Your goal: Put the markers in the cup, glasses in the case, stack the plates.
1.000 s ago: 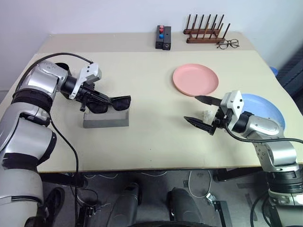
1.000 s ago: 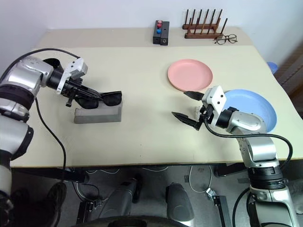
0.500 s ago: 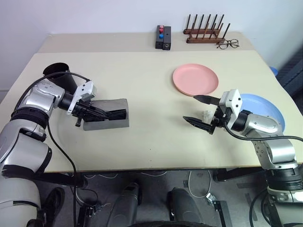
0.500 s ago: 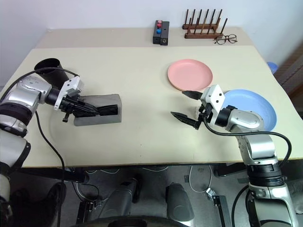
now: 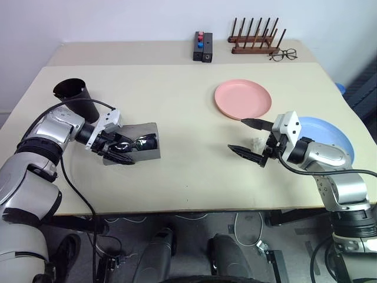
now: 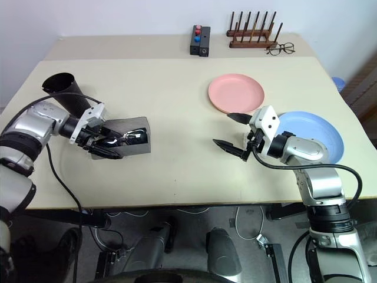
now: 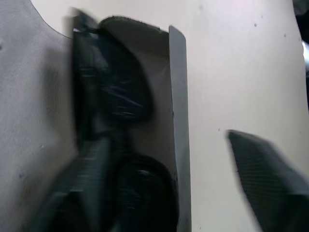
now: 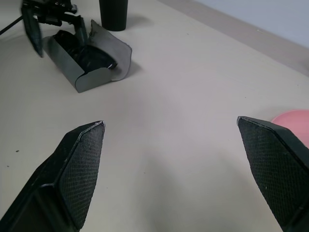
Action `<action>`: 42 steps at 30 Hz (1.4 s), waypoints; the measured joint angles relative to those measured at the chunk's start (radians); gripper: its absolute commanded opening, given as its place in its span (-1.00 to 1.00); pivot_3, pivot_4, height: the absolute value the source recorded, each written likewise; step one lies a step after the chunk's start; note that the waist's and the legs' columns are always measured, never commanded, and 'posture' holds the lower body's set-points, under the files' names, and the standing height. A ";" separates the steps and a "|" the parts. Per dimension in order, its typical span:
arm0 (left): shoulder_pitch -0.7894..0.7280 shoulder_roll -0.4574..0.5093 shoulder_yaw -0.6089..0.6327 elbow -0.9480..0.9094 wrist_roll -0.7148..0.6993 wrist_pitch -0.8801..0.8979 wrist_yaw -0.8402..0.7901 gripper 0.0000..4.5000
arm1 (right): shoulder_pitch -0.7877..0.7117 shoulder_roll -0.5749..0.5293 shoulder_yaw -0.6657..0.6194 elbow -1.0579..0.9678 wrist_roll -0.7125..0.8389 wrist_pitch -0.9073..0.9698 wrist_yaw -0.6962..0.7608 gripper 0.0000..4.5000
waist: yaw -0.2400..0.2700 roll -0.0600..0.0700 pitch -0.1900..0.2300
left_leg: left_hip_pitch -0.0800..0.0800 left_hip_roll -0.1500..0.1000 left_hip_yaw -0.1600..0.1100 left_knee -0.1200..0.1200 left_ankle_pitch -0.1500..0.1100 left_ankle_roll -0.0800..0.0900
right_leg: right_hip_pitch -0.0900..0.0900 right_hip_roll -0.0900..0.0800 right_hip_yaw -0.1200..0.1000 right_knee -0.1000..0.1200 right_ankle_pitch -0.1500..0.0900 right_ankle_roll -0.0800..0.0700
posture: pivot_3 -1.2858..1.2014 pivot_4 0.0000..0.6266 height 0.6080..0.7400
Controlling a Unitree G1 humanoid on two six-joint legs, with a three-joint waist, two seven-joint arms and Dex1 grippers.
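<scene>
Glasses: while they lie inside the open case (image 6: 121,143), the glasses (image 6: 121,139) sit lenses-up in its tray, and the left tool (image 6: 105,143) straddles them with fingers spread, gripping nothing.
Case: it rests on the worktop (image 6: 177,118), just beside the cup (image 6: 63,89), lid flap standing up at the far end.
Advice: the left tool would best rise straight clear, so neither finger snags the frame, then press the flap down.
Right tool: the right tool (image 6: 232,132) hovers wide open and empty, near the pink plate (image 6: 236,93) and blue plate (image 6: 321,138).
</scene>
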 measured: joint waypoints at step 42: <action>0.000 0.026 0.041 0.006 -0.029 -0.230 0.000 0.97 | -0.010 0.015 0.020 0.009 -0.010 -0.008 0.000 1.00 | 0.000 0.000 0.000 | 0.000 0.000 0.000 0.000 0.000 0.000 | -0.001 0.000 0.000 0.000 0.000 0.000 | 0.03 -0.52 1.00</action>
